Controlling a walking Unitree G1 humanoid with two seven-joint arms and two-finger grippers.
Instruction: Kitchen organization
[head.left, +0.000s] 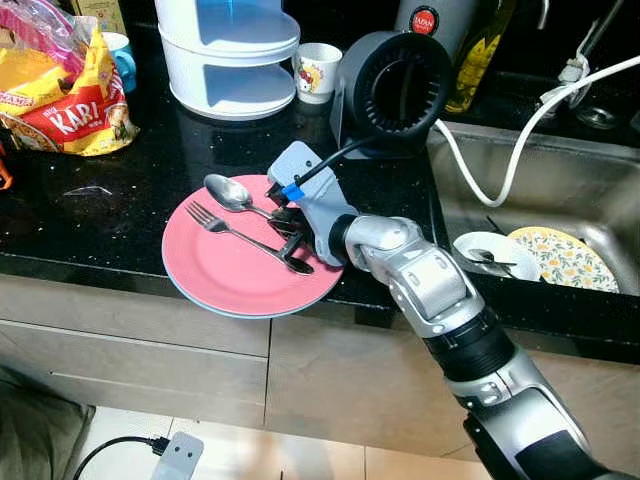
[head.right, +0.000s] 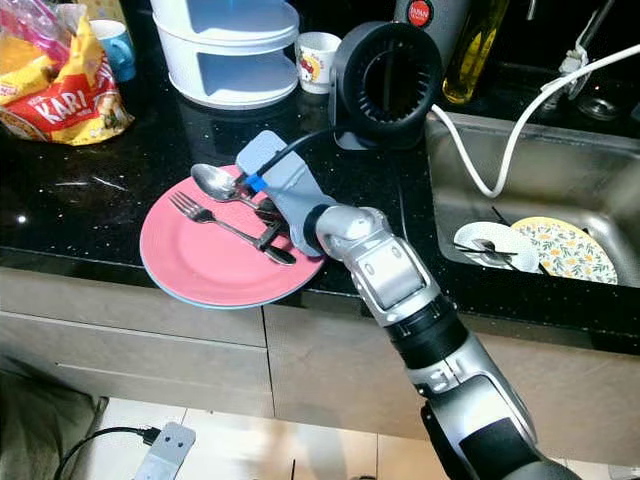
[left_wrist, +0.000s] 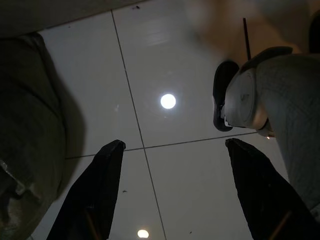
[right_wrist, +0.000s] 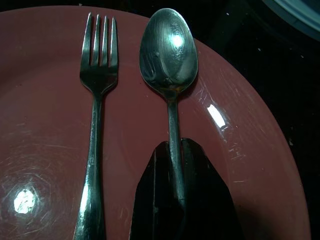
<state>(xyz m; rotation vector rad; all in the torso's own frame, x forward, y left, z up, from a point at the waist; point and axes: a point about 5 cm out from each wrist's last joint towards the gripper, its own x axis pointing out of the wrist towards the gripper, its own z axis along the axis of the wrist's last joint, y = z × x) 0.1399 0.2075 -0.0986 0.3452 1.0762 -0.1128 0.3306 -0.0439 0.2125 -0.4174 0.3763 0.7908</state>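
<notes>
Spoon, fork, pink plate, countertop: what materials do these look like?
Spoon and fork: likely polished steel, with mirror-like glints; the right gripper has its jaws shut on the spoon's handle.
Pink plate: glossy, with fine scratches around the highlights, so probably melamine or plastic, though glazed ceramic is possible.
Countertop: black with light specks and a sheen, probably polished granite.

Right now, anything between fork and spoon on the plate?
Yes. Right wrist view shows one finger of the right gripper between fork and spoon.
</notes>
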